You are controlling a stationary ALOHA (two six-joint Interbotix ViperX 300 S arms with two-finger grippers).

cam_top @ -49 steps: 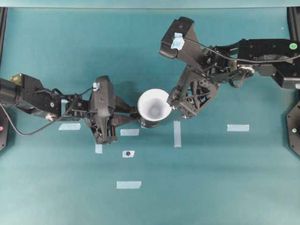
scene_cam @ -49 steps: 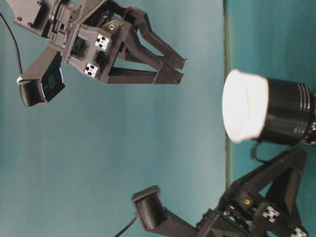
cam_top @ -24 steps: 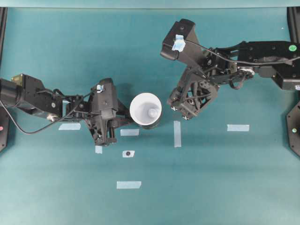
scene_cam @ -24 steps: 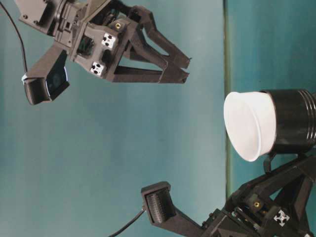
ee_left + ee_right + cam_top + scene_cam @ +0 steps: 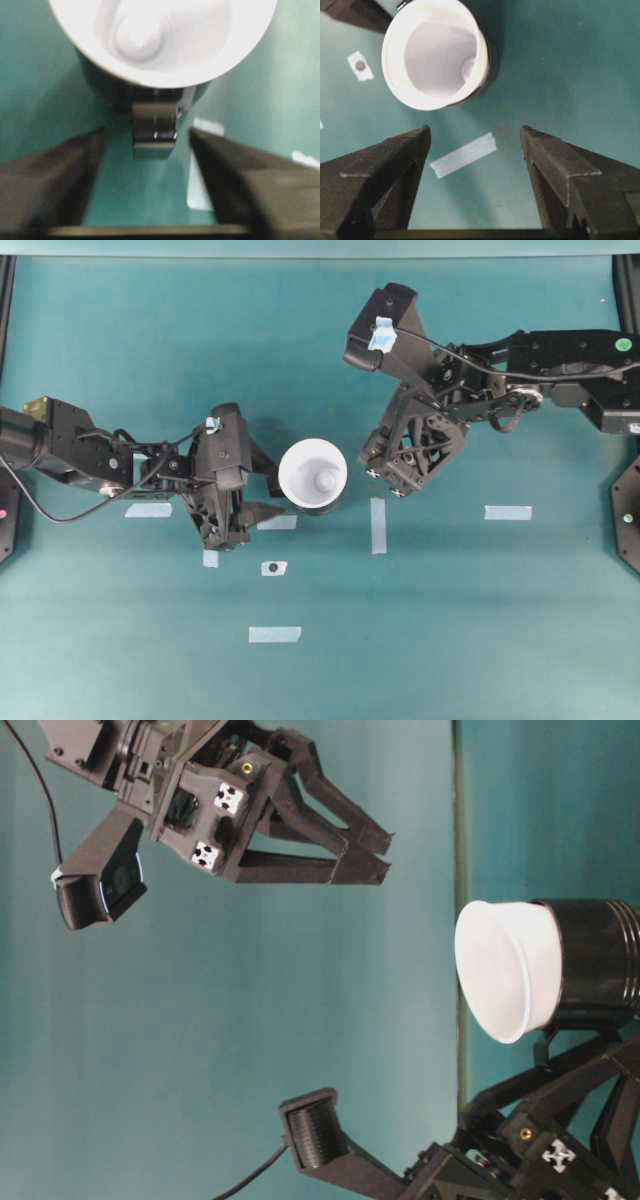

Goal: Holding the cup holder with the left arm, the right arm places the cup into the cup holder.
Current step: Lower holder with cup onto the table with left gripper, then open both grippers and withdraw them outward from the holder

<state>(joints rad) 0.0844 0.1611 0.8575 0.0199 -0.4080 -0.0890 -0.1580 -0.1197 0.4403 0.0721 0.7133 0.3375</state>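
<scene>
Both end effectors — left (image 5: 268, 490), right (image 5: 377, 462) — wide apart, empty-jawed.

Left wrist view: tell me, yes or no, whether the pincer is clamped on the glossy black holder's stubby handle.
No. The stubby handle of the glossy black holder sits free between the left pincer's spread fingers, teal table visible on both sides.

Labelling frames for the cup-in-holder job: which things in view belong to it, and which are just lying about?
Job:
- white conical paper cup, seated in
- glossy black handled cup holder
- left gripper, open at the holder's handle
- right gripper, open, clear of the cup

Lying about:
- pale tape strips
- small dark dot on one strip
</scene>
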